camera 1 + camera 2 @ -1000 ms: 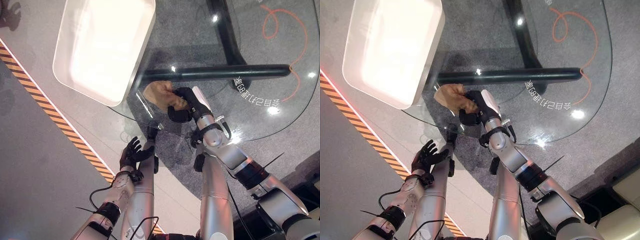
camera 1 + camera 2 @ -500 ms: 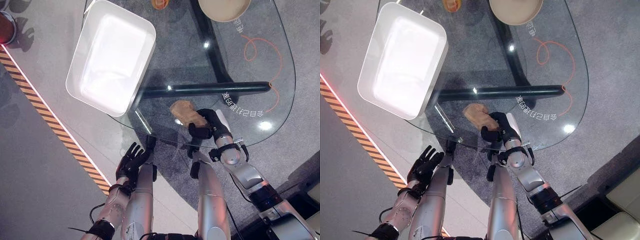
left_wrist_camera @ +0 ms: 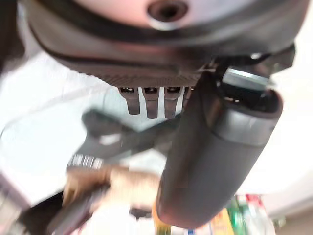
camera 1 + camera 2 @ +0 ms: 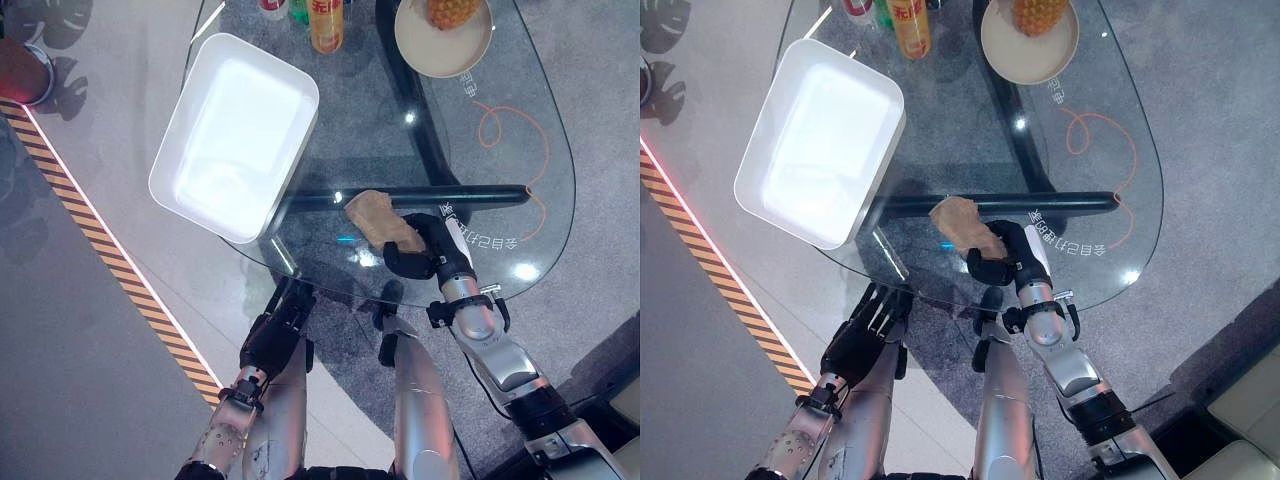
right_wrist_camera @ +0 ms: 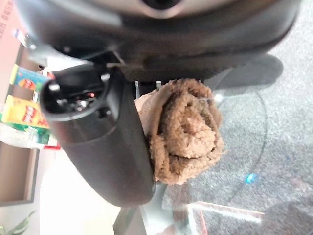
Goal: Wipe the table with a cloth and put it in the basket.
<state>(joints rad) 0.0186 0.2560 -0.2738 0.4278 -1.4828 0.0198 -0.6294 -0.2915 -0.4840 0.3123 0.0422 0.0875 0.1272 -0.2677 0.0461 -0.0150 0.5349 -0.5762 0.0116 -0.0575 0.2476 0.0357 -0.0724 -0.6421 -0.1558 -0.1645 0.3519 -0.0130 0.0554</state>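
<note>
Where the right hand (image 4: pixel 425 247) rests on the glass table (image 4: pixel 545 215), its fingers are curled round a bunched brown cloth (image 4: pixel 380 222), and the right wrist view shows the cloth (image 5: pixel 183 132) wadded up against the palm beside the thumb. The cloth lies on the glass near the table's near edge, just over the dark bar of the table's frame (image 4: pixel 480 194) that runs across under the top. The left hand (image 4: pixel 272 335) hangs below the near rim of the table, apart from the cloth; its fingers look fairly straight in the left wrist view, though that view is blurred and I would not press the point.

Further out, a white basket (image 4: pixel 238 135), shaped like a shallow rectangular tub, sits on the left side of the table with part of it jutting past the edge. It stands well apart from the cloth. At the far end of the table stand a yellow bottle (image 4: pixel 326 22) and, to its right, a pale bowl (image 4: pixel 440 52) holding a pineapple (image 4: pixel 448 12). An orange line (image 4: pixel 515 135) curls across the glass on the right side.
</note>
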